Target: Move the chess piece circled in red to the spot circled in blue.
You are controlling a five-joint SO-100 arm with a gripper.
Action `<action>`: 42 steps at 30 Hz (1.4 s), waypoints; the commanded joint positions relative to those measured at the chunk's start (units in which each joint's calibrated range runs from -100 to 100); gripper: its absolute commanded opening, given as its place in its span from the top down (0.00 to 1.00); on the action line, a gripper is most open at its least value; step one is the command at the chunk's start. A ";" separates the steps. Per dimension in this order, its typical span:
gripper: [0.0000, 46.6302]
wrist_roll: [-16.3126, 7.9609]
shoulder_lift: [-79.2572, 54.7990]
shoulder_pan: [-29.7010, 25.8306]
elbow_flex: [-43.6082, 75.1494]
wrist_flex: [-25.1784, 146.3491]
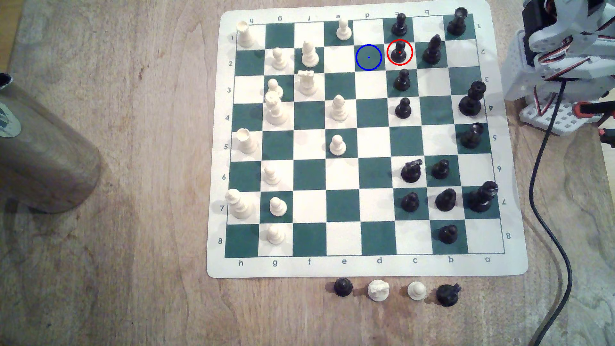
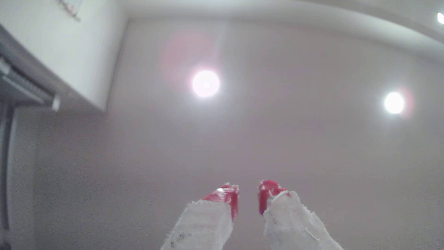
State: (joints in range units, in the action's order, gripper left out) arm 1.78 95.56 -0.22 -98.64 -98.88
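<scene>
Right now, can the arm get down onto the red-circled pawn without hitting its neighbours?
Probably yes, tightly. The red-circled pawn has black pawns above and below and a bishop beside it. The tool is nearly shut, empty, pointing at the ceiling.

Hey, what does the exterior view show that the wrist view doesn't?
Exterior view: the chessboard on a wooden table, the red-ringed black pawn beside the blue-ringed green square, and the arm's base at its right. Wrist view: the gripper, red-tipped, jaws slightly apart, holding nothing, pointing at a ceiling with lights. Shared: the arm itself, different parts.
</scene>
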 commanded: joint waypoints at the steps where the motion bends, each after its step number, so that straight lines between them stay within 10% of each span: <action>1: 0.90 0.15 0.28 5.42 -1.36 -0.54; 37: 0.89 0.05 -3.28 10.90 34.73 144.67; 42: 0.92 -4.79 -13.13 11.91 42.34 156.30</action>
State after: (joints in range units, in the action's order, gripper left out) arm 0.46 90.11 11.06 -66.02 49.48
